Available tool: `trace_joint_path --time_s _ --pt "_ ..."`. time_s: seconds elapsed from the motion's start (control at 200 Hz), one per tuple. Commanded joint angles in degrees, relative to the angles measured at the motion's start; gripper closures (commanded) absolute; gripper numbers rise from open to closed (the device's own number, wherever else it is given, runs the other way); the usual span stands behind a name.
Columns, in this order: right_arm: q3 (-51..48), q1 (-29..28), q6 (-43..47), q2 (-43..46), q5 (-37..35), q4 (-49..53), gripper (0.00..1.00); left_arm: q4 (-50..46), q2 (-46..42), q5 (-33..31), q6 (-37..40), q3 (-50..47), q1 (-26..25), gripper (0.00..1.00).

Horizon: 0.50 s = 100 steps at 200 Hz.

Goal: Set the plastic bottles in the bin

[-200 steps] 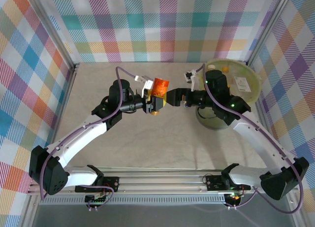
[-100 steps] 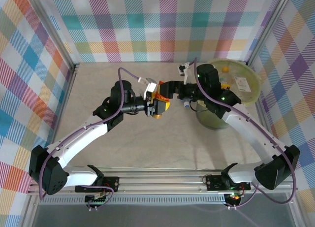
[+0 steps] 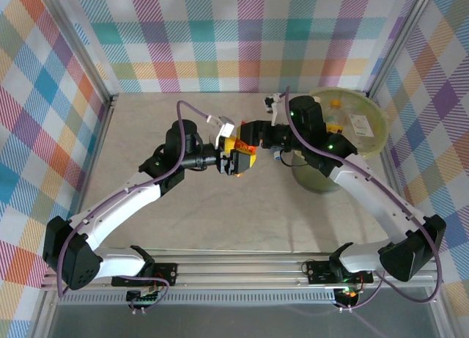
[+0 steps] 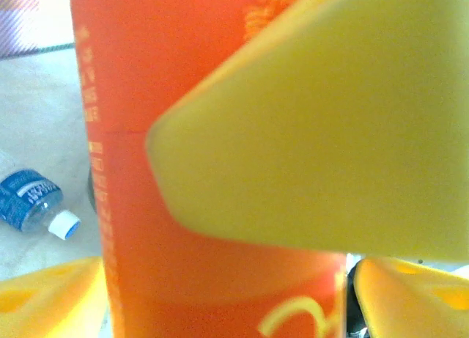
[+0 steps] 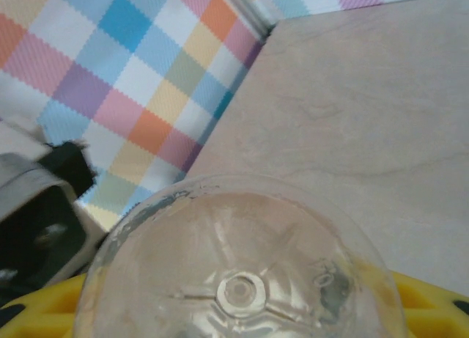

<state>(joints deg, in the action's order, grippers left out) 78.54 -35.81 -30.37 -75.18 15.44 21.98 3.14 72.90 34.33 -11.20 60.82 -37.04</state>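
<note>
Since a second ago the right gripper (image 3: pixel 248 141) has moved just a little, close beside the left gripper (image 3: pixel 234 160) above the middle of the table (image 3: pixel 220 221), and the orange-labelled bottle (image 4: pixel 161 74) now sits between the two. The right jaws are clamped on it. In the left wrist view one smooth yellow plastic finger (image 4: pixel 330 133) lies flat across the glossy orange label. In the right wrist view the bottle's clear round base, with ribs moulded out from a central nub, sits between the yellow fingers. The left jaws have spread and stand apart on either side of the label, with a sliver of gap on one side. A small blue-labelled bottle (image 4: pixel 33 200) with a white cap lies on the pale, stone-patterned table below. The round bin (image 3: pixel 384 125), lined with a thin yellow-green bag, stands at the far right behind the right arm. Inside it lie clear bottles, one with a yellow cap (image 3: pixel 335 102).
</note>
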Motion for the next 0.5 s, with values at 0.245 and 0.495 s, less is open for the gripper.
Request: trace_joint_path --time_s 0.245,0.495 --pt "18.81 3.55 9.03 2.57 -20.54 22.82 0.51 -2.36 -7.00 -4.43 1.00 1.52 -0.76 0.00" --pt "21.56 10.64 9.72 7.41 -33.68 25.14 0.51 -3.56 -9.27 -8.79 1.32 -0.25 -0.76 0.00"
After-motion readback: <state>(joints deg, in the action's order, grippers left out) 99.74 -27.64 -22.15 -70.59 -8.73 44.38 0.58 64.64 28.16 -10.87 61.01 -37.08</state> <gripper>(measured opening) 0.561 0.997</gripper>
